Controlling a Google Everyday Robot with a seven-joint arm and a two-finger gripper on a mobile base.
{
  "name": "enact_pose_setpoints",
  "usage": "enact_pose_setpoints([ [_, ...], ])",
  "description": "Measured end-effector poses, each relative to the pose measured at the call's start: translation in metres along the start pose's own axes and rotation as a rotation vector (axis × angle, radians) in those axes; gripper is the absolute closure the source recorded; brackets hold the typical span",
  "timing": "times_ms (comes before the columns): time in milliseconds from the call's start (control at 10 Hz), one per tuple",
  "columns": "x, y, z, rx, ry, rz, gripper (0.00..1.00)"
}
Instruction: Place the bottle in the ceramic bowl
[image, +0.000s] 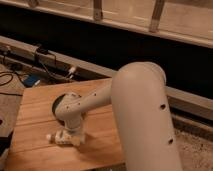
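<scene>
The bottle (60, 137) is small and pale and lies on its side near the front left of the wooden table (35, 107), its white cap (49, 136) pointing left. My gripper (74, 138) is down at the bottle's right end, right against it, under the white wrist. The ceramic bowl (57, 106) shows only as a dark green rim just behind the bottle. The wrist hides most of the bowl.
My thick white arm (142, 115) covers the right half of the table. Cables (50, 67) and a blue object (31, 80) lie on the floor at the left. A dark wall with a rail (100, 55) runs behind the table.
</scene>
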Motion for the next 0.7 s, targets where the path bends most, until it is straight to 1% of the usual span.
enact_pose_setpoints([
  [100,0.005,-0.004,-0.01,0.037,-0.008,0.01,1.0],
  [200,0.011,-0.007,-0.021,0.066,-0.009,0.017,1.0],
  [300,0.017,-0.011,-0.041,0.104,-0.018,0.025,1.0],
  [500,0.025,-0.018,-0.091,0.176,-0.026,0.03,1.0],
  [600,0.03,-0.026,-0.123,0.217,-0.031,0.033,1.0],
  [700,0.036,-0.035,-0.147,0.243,-0.03,0.037,1.0],
])
